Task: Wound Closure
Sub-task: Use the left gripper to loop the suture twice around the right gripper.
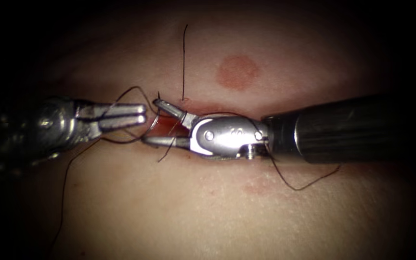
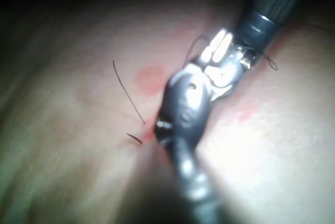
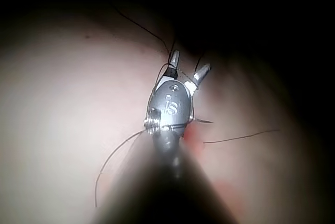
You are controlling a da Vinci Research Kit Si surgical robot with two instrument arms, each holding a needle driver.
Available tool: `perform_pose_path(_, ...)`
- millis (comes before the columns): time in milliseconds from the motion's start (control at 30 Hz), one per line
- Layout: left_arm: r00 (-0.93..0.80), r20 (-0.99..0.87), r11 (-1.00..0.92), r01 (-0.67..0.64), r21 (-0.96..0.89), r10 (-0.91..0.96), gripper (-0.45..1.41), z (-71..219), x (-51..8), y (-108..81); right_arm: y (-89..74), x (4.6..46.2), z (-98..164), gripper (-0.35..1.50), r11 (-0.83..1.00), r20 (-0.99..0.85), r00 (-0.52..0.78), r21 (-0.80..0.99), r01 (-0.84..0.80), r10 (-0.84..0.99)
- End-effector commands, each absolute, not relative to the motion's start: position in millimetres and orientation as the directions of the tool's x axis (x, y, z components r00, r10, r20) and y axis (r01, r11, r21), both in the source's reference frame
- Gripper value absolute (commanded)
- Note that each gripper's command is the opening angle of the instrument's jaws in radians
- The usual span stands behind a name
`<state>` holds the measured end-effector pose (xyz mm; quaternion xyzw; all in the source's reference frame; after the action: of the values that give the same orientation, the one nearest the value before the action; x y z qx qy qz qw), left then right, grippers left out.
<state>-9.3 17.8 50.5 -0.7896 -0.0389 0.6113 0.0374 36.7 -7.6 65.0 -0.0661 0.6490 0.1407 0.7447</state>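
Okay, my right tool [image 1: 151, 121] comes in from the right along the cut [image 1: 169, 126], its long axis running roughly level and its tip pointing left; its jaws stand wide apart, one tip above the cut and one below, clamped on nothing I can make out; my left tool [image 1: 143, 115] points right toward it, jaws nearly together, tips just beside the open right jaws; whether they pinch the thread [image 1: 121, 98] I cannot tell, the strand loops right around them; needle: I cannot make it out, so its place and direction stay unknown; one thread end [image 1: 184, 62] stands straight up from the tissue [image 1: 169, 207] just above the cut; another strand [image 1: 304, 185] trails out under my right shaft; red fluid [image 1: 162, 126] sits in the cut between the open jaws.
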Motion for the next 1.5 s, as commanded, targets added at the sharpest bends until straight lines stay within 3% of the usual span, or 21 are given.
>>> perform_pose_path(33,0.256,-0.96,-0.994,0.016,-0.112,0.112,-0.35,51,-10.1,18.0,-8.1,37.6,66,1.14,0.954,-0.985,0.117,0.085,-0.288,0.123)
perform_pose_path(500,0.276,-0.952,-0.992,0.016,-0.129,0.128,-0.35,50,-12.5,20.1,-8.4,38.5,66,1.14,0.961,-0.985,0.128,0.079,-0.265,0.116)
perform_pose_path(600,0.276,-0.953,-0.992,0.022,-0.126,0.127,-0.35,50,-12.7,20.5,-8.7,38.9,66,1.23,0.965,-0.986,0.126,0.076,-0.252,0.111)
perform_pose_path(867,0.237,-0.964,-0.993,0.028,-0.115,0.118,-0.35,51,-14.1,22.2,-9.5,39.2,65,1.24,0.971,-0.988,0.115,0.077,-0.225,0.105)
perform_pose_path(1500,0.007,-0.992,-0.987,-0.098,-0.126,0.126,-0.35,66,-14.6,26.4,-10.9,39.8,63,1.26,0.984,-0.994,0.062,0.081,-0.156,0.091)
